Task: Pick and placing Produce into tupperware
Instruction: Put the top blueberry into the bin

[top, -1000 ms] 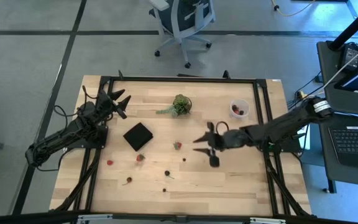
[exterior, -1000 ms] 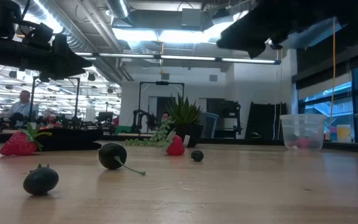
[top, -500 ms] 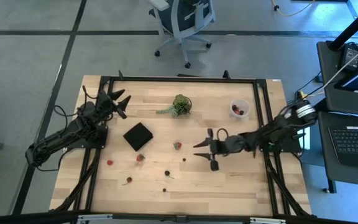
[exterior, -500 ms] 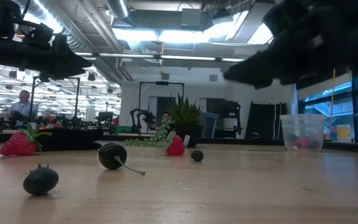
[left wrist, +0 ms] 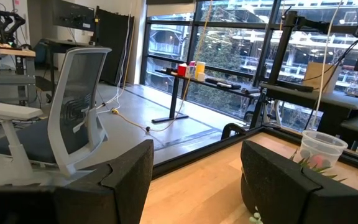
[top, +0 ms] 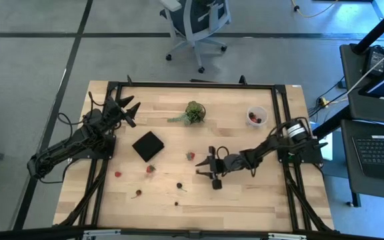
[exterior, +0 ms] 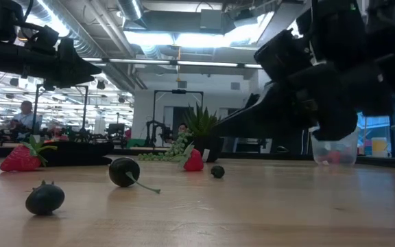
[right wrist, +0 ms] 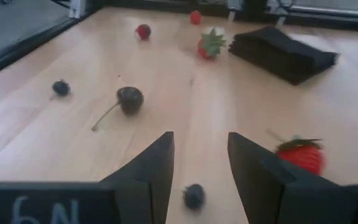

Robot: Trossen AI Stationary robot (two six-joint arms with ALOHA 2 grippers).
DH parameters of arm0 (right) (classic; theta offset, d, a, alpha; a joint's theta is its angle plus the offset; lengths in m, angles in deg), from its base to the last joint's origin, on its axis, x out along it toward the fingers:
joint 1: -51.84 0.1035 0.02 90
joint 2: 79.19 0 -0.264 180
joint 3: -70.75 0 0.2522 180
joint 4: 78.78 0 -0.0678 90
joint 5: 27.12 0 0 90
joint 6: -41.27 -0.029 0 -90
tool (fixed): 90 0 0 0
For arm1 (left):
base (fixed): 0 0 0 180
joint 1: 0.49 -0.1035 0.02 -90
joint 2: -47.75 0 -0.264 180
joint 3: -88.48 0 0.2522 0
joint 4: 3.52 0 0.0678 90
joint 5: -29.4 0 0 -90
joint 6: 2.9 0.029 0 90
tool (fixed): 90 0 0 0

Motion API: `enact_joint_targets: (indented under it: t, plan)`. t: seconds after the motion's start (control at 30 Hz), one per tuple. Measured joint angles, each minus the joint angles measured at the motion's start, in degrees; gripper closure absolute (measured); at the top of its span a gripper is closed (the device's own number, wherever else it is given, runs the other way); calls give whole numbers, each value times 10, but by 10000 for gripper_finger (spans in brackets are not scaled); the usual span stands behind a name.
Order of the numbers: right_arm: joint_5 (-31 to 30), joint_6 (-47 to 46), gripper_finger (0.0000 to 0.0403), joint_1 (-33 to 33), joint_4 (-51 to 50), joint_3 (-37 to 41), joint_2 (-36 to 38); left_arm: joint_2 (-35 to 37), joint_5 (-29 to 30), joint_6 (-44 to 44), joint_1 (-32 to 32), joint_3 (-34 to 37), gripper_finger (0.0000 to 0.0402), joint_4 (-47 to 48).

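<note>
My right gripper [top: 206, 173] is open and low over the middle of the table, pointing toward the left edge. In the right wrist view a small dark berry [right wrist: 193, 195] lies on the wood between the two fingers, untouched. A strawberry [right wrist: 300, 154] lies just beside it, and a stemmed cherry [right wrist: 130, 99] and a blueberry [right wrist: 60, 88] lie farther ahead. More red pieces [top: 150, 169] are scattered left of centre. The round translucent tub [top: 256, 117], with red pieces inside, stands at the far right. My left gripper [top: 127, 110] waits open, raised at the far left.
A flat black square [top: 148, 146] lies left of centre and a green leafy clump [top: 193, 112] near the far edge. A black metal frame [top: 199, 85] borders the table. An office chair [top: 195, 23] stands beyond the far edge. A person [exterior: 25, 116] sits far off.
My right gripper has moved toward the table's left edge and slightly toward the near edge. It has come down close to the wood around the small dark berry, staying open. No produce has shifted.
</note>
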Motion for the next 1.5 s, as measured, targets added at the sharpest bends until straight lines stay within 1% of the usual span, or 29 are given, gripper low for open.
enact_joint_targets:
  t: [0.1,0.37,0.63,0.73,0.97,1.03,1.13,1.23,1.33,1.43,1.5]
  plan:
    - [10,-15,250,0,12,-8,-23,0,0,0,0,0,166,0]
    - [11,-44,250,-6,12,-22,-66,0,0,0,0,0,166,0]
    - [11,-104,253,-16,11,-22,-84,0,0,0,0,0,166,0]
    - [10,-114,271,-17,10,-22,-85,0,0,0,0,0,166,0]
    - [5,-103,344,-18,5,-22,-85,0,0,2,0,0,166,0]
    - [6,-102,350,-19,5,-22,-85,0,0,2,0,0,166,0]
    - [6,-103,347,-19,5,-22,-85,0,0,2,0,0,166,0]
    - [10,-104,340,-20,-4,-22,-75,0,0,2,0,0,166,0]
    - [13,-101,344,-21,-22,-19,-47,0,0,2,0,0,166,0]
    - [13,-101,349,-27,-53,-15,9,0,0,2,0,0,166,0]
    - [12,-103,349,-36,-106,-9,56,0,0,2,0,0,166,0]
